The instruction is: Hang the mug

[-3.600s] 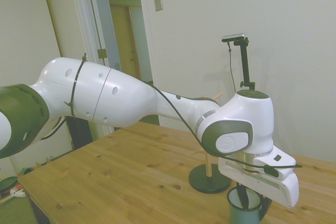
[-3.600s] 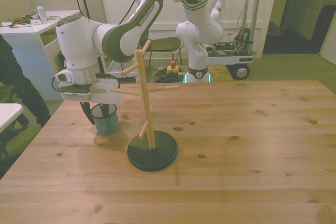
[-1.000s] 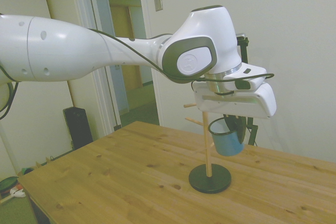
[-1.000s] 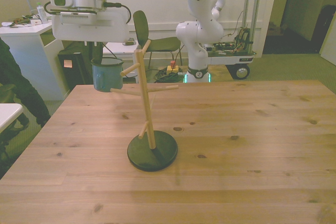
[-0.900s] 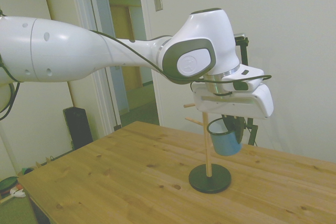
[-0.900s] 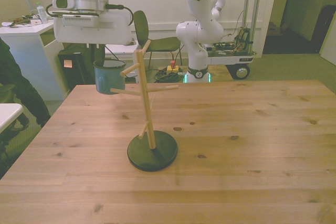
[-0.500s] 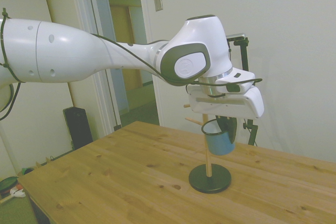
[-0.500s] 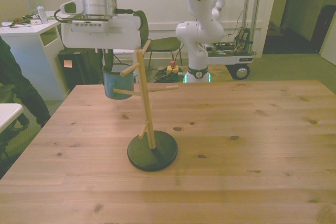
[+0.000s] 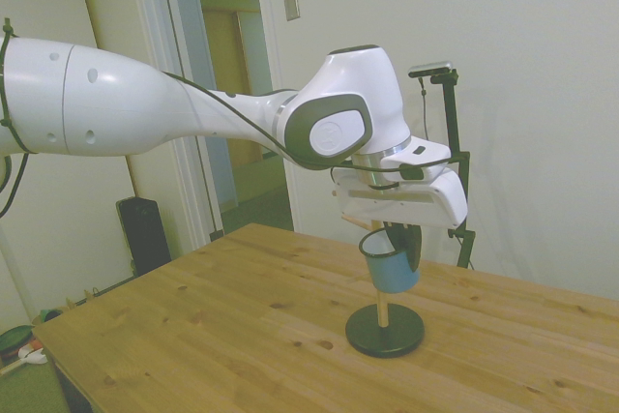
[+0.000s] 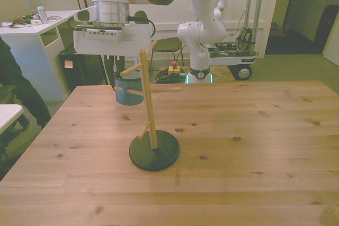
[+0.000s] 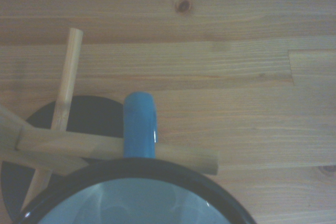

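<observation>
The mug (image 10: 127,92), blue-teal with a dark rim, hangs upright in the air just to the front view's left of the wooden peg stand (image 10: 149,104). My gripper (image 10: 125,75) is shut on its rim from above. In the side view the mug (image 9: 389,268) sits right against the stand's post, above the round black base (image 9: 384,331). In the wrist view the blue handle (image 11: 139,125) lies across a horizontal peg (image 11: 173,153). The peg passes beneath the handle's top; I cannot tell whether it bears the mug's weight.
A person (image 10: 11,86) stands at the front view's left edge beside a white desk (image 10: 32,27). A second white robot (image 10: 204,25) on a wheeled cart stands behind the table. The stand's other pegs (image 10: 164,89) stick out in several directions.
The arm has carried the mug higher and sideways to the stand, from beyond the peg tips to right against the post. The gripper stays shut on it.
</observation>
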